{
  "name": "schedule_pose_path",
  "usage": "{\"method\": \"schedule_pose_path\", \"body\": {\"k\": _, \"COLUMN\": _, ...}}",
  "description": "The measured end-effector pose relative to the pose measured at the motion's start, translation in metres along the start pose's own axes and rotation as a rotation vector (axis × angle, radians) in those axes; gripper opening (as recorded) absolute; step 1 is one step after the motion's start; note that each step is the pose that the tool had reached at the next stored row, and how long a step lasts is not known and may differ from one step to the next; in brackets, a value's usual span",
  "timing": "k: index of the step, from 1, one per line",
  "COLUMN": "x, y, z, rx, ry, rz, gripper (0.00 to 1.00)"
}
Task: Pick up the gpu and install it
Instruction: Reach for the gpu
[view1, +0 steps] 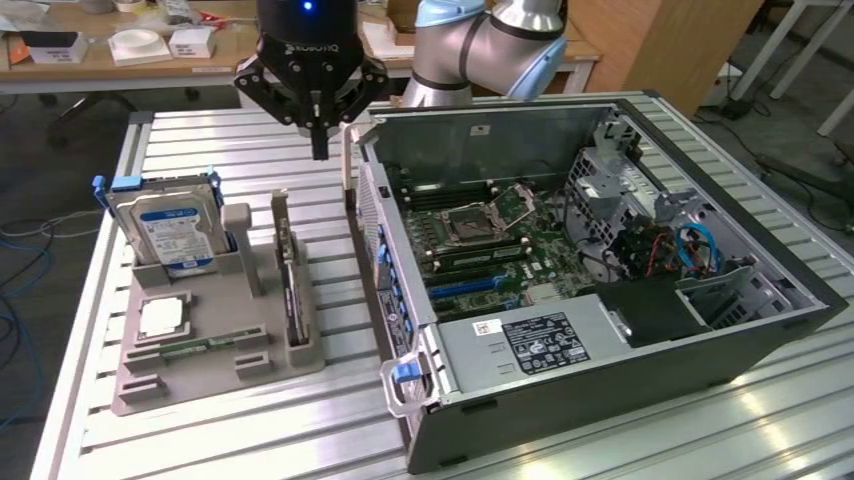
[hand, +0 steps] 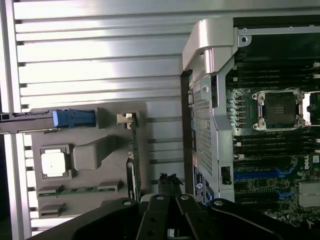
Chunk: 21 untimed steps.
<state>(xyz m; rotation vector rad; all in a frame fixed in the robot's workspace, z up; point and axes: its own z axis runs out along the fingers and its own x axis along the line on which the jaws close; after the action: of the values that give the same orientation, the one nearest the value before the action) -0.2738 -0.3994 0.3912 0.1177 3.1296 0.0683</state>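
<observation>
The gpu (view1: 284, 270) is a thin dark card standing on edge in a slot of the grey holder (view1: 214, 365), to the exterior view's left of the open computer case (view1: 441, 430). My gripper (view1: 319, 150) hangs high above the gap between the holder and the case. Its fingers are shut together with nothing between them. From the wrist, the gpu (hand: 134, 160) shows as a narrow edge just left of my gripper (hand: 170, 197). The motherboard (view1: 494, 250) lies exposed inside the case, with blue slots (view1: 467, 285).
In the holder stand a silver hard drive (view1: 167, 230) with a blue handle, a square processor (view1: 160, 318) and a green memory stick (view1: 200, 345). The case's raised wall (view1: 387, 270) runs right beside the holder. A desk with boxes (view1: 140, 45) stands behind the slatted table.
</observation>
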Motion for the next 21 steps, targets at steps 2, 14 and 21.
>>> {"method": "schedule_pose_path", "body": {"k": 2, "x": 0.002, "y": -0.0002, "z": 0.0000, "rx": 0.0000, "ry": 0.0005, "rz": 0.000, "gripper": 0.10}}
{"method": "schedule_pose_path", "body": {"k": 14, "x": 0.014, "y": -0.0012, "z": 0.0000, "rx": 0.0003, "ry": 0.0032, "rz": 0.000, "gripper": 0.10}}
{"method": "schedule_pose_path", "body": {"k": 21, "x": 0.023, "y": -0.0021, "z": 0.0000, "rx": 0.0003, "ry": 0.0045, "rz": 0.000, "gripper": 0.10}}
